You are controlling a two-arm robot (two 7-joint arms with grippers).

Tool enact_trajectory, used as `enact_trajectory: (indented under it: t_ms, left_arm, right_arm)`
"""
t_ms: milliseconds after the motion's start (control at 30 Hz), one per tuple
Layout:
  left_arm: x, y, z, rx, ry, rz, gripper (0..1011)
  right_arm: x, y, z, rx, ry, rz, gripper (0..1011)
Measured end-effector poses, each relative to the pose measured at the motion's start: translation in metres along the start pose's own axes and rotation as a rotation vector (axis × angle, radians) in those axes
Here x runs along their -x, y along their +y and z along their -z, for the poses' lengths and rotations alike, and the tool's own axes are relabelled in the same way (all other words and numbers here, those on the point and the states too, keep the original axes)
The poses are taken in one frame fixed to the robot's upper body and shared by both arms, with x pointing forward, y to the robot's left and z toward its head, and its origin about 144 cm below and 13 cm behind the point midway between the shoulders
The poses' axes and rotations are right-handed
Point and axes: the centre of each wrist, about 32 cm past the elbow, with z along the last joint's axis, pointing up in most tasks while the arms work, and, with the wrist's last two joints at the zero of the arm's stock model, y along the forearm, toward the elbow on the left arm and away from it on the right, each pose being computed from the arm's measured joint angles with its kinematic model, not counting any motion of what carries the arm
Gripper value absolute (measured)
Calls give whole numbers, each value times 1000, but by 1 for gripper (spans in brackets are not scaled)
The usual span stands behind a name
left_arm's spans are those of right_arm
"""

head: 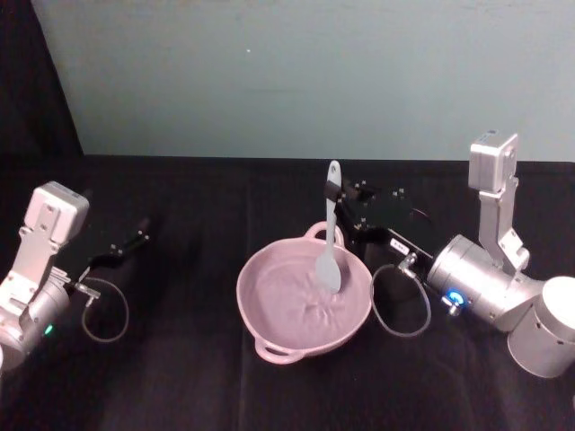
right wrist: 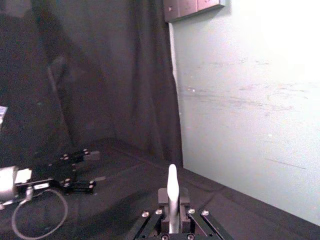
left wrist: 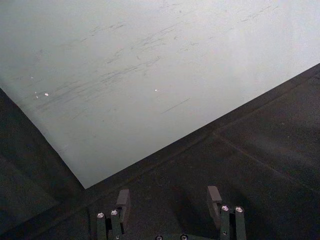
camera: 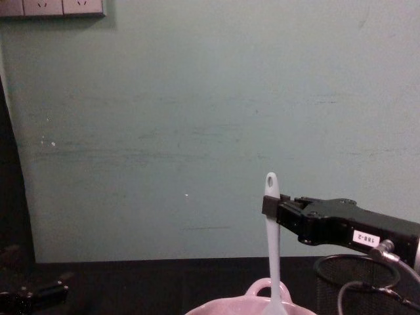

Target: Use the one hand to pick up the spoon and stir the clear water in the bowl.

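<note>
One claw, the right gripper (head: 335, 191), pinched the white spoon (head: 331, 241) high on its handle. The spoon's long axis stood near upright, its blade dipped in the pink bowl (head: 243, 296) directly below. The left gripper (left wrist: 170, 196) sat parked well apart, fingers spread.

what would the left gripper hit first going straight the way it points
Probably the pale wall: the left gripper, jaws open, points across the black table toward it, though depth is unclear.
</note>
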Motion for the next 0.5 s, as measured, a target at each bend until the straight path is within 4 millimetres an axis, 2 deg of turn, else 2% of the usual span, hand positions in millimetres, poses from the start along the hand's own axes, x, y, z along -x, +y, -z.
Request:
enact_trajectory:
  t_ms: [300, 500]
  left_arm:
    - [0, 0, 0, 0, 0, 0, 1005]
    - [0, 0, 0, 0, 0, 0, 1005]
  right_arm:
    - [25, -5, 1, 6, 10, -77, 121]
    - [43, 0, 3, 4, 32, -134, 121]
